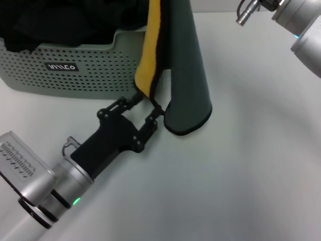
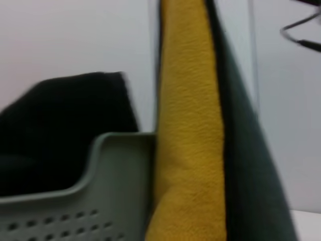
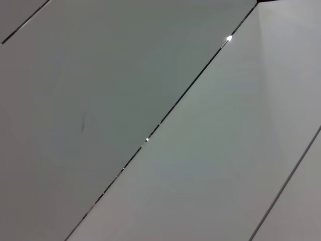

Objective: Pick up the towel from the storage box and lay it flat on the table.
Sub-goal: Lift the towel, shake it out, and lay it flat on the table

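Observation:
The towel (image 1: pixel 185 75), dark green on one side and mustard yellow on the other with black edging, hangs down from above the top of the head view, just right of the storage box (image 1: pixel 75 70). Its lower end reaches close to the table (image 1: pixel 241 165). What holds its top is out of view. My left gripper (image 1: pixel 149 103) is open, with its fingers on either side of the towel's lower yellow corner. The left wrist view shows the towel (image 2: pixel 195 140) close up beside the box's corner (image 2: pixel 120 165). My right arm (image 1: pixel 301 25) shows, at the top right; its gripper is out of view.
Black cloths (image 1: pixel 55 20) fill the storage box and rise above its rim; they also show in the left wrist view (image 2: pixel 55 130). The right wrist view shows only pale flat panels with thin seams.

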`<state>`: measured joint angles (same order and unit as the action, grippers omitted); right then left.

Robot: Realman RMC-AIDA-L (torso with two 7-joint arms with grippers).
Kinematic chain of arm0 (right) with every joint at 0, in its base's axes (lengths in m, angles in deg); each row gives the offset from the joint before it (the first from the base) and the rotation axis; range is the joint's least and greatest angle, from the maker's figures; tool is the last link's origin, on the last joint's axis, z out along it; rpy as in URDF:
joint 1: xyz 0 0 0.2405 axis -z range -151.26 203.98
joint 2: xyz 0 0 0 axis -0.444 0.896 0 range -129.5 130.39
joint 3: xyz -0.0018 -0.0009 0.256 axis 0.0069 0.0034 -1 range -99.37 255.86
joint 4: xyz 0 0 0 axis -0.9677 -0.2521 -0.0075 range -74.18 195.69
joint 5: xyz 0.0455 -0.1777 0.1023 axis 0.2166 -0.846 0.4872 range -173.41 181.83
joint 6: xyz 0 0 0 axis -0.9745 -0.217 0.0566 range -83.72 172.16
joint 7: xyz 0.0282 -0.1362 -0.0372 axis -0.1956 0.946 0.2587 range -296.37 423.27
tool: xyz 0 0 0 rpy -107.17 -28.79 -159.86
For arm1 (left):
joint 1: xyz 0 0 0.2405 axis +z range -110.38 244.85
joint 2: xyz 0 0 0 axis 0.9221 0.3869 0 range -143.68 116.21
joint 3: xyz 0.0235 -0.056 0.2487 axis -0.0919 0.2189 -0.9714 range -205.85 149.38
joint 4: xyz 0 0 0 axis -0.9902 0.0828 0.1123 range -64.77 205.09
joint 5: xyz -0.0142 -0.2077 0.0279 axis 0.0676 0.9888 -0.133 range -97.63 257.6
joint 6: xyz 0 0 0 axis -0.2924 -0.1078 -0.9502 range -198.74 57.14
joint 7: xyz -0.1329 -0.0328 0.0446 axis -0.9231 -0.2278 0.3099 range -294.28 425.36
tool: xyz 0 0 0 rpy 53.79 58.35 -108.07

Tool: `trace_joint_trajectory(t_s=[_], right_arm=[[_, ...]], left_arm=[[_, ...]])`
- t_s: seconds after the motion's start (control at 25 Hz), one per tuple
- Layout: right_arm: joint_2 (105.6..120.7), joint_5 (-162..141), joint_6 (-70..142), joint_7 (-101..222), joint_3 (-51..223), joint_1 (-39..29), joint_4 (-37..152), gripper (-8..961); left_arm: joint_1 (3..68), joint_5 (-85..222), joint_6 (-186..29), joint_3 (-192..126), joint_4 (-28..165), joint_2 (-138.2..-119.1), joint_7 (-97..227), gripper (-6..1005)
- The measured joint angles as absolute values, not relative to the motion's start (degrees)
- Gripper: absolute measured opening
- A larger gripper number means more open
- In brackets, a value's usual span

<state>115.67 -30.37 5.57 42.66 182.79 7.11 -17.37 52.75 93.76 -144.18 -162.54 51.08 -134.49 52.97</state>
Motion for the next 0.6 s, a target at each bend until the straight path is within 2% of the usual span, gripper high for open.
trace_joint_trajectory(t_s=[0.2,0.4,0.6], right_arm=[[115.67,-30.4,6.1,42.9,182.8,7.0,-17.4,10],[115.72,-30.4,6.9,43.3,183.0,6.9,-17.4,10],[115.75,-30.4,7.6,43.4,183.2,6.8,-17.5,10]], left_arm=[[53.6,98.5,-143.9,-163.8,51.1,-134.49,52.8,437],[54.3,100.4,-144.4,-163.9,50.7,-134.49,52.8,618],[54.5,101.3,-144.8,-164.4,50.3,-134.49,51.1,638]])
